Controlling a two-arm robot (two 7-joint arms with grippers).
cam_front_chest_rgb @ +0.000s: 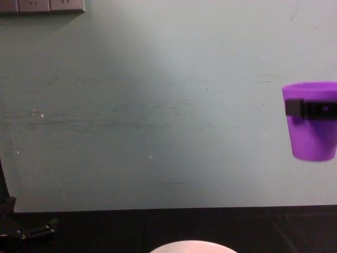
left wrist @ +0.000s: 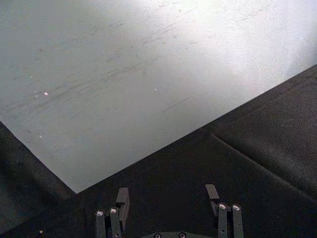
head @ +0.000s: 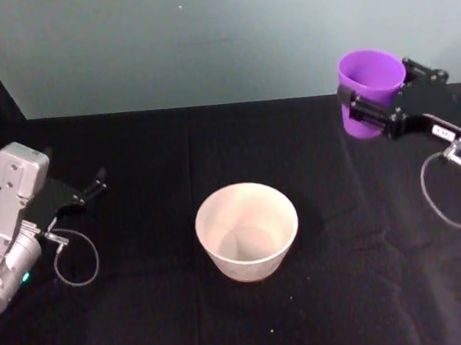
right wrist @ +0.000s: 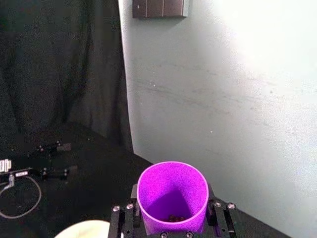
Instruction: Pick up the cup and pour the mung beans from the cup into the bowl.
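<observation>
My right gripper (head: pixel 376 80) is shut on the purple cup (head: pixel 368 96) and holds it upright, high above the black table at the right. In the chest view the cup (cam_front_chest_rgb: pixel 311 132) hangs well above the table with a black finger (cam_front_chest_rgb: pixel 310 108) across its side. The right wrist view looks down into the cup (right wrist: pixel 172 191), where a few mung beans (right wrist: pixel 173 217) lie at the bottom. The wide pale bowl (head: pixel 223 260) stands in the middle of the table, to the left of the cup and nearer to me; it looks empty. My left gripper (head: pixel 92 189) rests open at the left.
A black cloth (head: pixel 351 300) covers the table, which ends at a pale grey-green wall (head: pixel 224 33). A cable loop (head: pixel 456 198) hangs from the right arm and another (head: pixel 79 258) from the left arm. Power sockets (cam_front_chest_rgb: pixel 42 5) sit on the wall.
</observation>
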